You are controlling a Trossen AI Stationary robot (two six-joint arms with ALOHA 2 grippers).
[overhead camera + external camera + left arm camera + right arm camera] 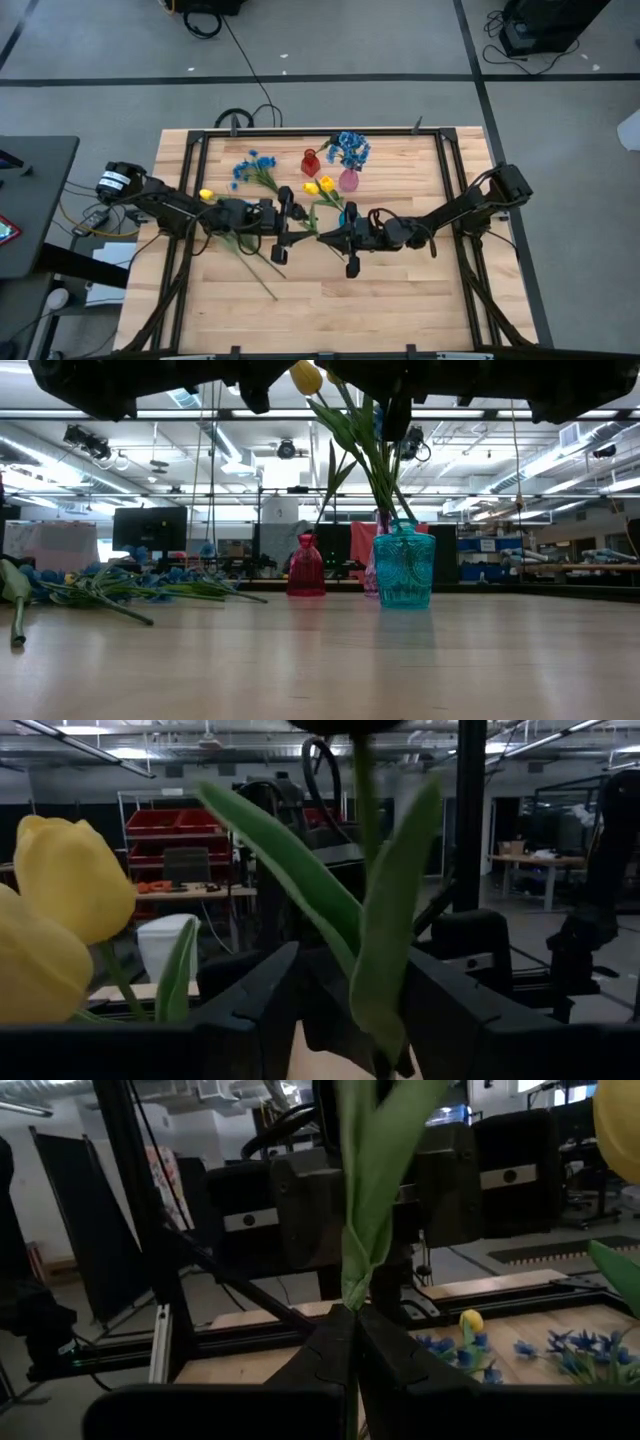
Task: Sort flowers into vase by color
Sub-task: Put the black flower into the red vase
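A teal glass vase (404,570) (344,217) holds yellow tulip stems (365,455); one yellow bud (305,375) leans out at the top. My right gripper (352,1330) (325,235) is shut on a green tulip stem above the vase. Facing it, my left gripper (360,1010) (292,222) is open, its fingers on either side of the same stem and leaves (385,930); two yellow buds (60,910) show beside it. Blue sprays (255,166) and a loose yellow bud (205,194) lie on the table. More blue blossoms (349,149) stand in the pink vase (348,181). My right gripper pinches the tulip's green stem and wrapped leaves (352,1285) between its two fingertips, coming level from the table's right, across the stem. The stem stands roughly upright above the fingers. Its lower end points toward the table's near right, away from the teal vase; the bud is out of this view.
A red vase (311,162) (306,568) stands behind the teal one, next to the pink vase. Long bare stems (256,266) lie toward the near edge under my left arm. A stem end (17,610) lies at the near left. Bare wood (400,300) spreads toward the near right.
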